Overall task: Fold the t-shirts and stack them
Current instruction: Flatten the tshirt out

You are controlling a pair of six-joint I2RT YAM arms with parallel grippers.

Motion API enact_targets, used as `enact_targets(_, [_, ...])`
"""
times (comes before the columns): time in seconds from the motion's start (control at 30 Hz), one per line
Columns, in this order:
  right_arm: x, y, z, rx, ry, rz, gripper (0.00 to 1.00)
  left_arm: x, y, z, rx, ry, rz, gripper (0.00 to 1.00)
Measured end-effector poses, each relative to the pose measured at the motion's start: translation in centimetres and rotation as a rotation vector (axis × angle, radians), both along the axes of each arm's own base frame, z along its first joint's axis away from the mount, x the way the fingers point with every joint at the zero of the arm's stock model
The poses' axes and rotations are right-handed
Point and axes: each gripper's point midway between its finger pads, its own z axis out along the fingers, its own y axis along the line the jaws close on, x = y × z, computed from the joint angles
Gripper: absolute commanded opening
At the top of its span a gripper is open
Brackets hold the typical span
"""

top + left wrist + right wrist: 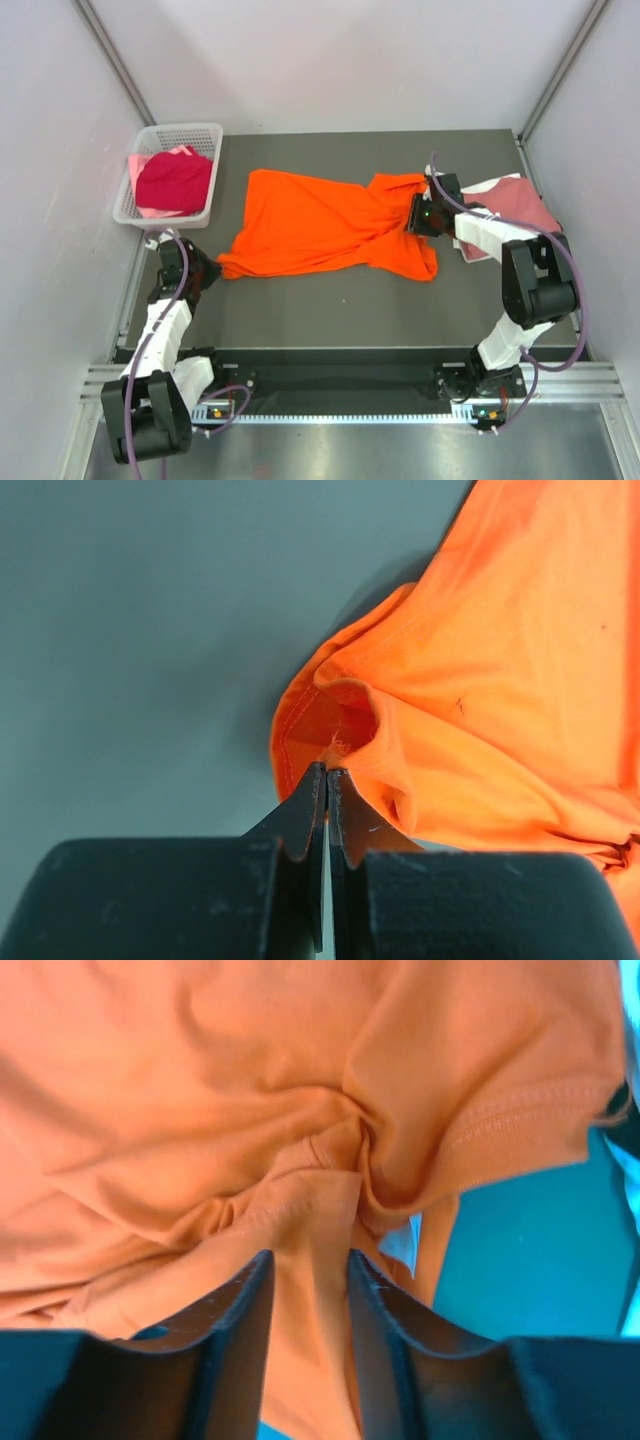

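A dark grey table (330,310), seen from above, has a bright orange t-shirt (320,225) sprawled rumpled across its middle, running from about 8 o'clock to 2 o'clock. A white lattice basket (180,128) sits at 10 o'clock with a crimson t-shirt (175,180) heaped inside. A dusty rose t-shirt (525,205) lies at 3 o'clock, partly under the right arm. The left gripper (327,772) is clenched on a hem corner of the orange shirt at its 8 o'clock end. The right gripper (308,1260) hangs over the bunched 2 o'clock end with its jaws apart and cloth lying between them. It seems released, though the close view makes this uncertain. The cloth looks light, limp and quick to wrinkle, so it will likely sag and slide. Stitched hems, sleeve edges and corners look like the surest places to pinch.
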Motion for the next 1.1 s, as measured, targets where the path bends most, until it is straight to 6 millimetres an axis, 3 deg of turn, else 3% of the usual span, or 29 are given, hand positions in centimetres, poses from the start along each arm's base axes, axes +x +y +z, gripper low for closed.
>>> enact_targets(0.2, [0.5, 0.3, -0.1, 0.008, 0.001, 0.007, 0.18, 0.0, 0.0, 0.0, 0.007, 0.001, -0.005, 0.00])
enact_targets(0.33, [0.5, 0.3, -0.1, 0.008, 0.001, 0.007, 0.00, 0.0, 0.0, -0.1, 0.009, 0.005, -0.008, 0.00])
enact_targets(0.57, [-0.1, -0.2, 0.4, -0.005, -0.007, -0.012, 0.00, -0.1, 0.0, -0.4, 0.013, 0.016, -0.013, 0.02])
enact_targets(0.67, [-1.9, -1.0, 2.5, -0.009, -0.048, -0.027, 0.00, -0.5, 0.1, -0.6, 0.019, 0.031, -0.013, 0.25])
enact_targets(0.7, [-2.6, -1.3, 3.4, -0.007, -0.065, -0.030, 0.00, -0.6, 0.1, -0.6, 0.021, 0.033, -0.013, 0.40])
enact_targets(0.77, [-4.1, -1.7, 5.7, 0.004, -0.121, -0.034, 0.00, -0.8, 0.1, -0.4, 0.023, 0.027, -0.015, 0.49])
enact_targets(0.8, [-5.4, -2.1, 7.5, 0.014, -0.169, -0.036, 0.00, -0.8, 0.1, -0.1, 0.023, 0.020, -0.015, 0.50])
enact_targets(0.9, [-7.4, -2.6, 9.4, 0.030, -0.237, -0.039, 0.00, -1.0, -0.2, 0.7, 0.016, -0.008, -0.022, 0.52])
enact_targets(1.1, [-12.0, -3.8, 9.6, 0.044, -0.265, -0.058, 0.00, -1.6, -1.4, 1.0, -0.023, -0.022, -0.064, 0.50])
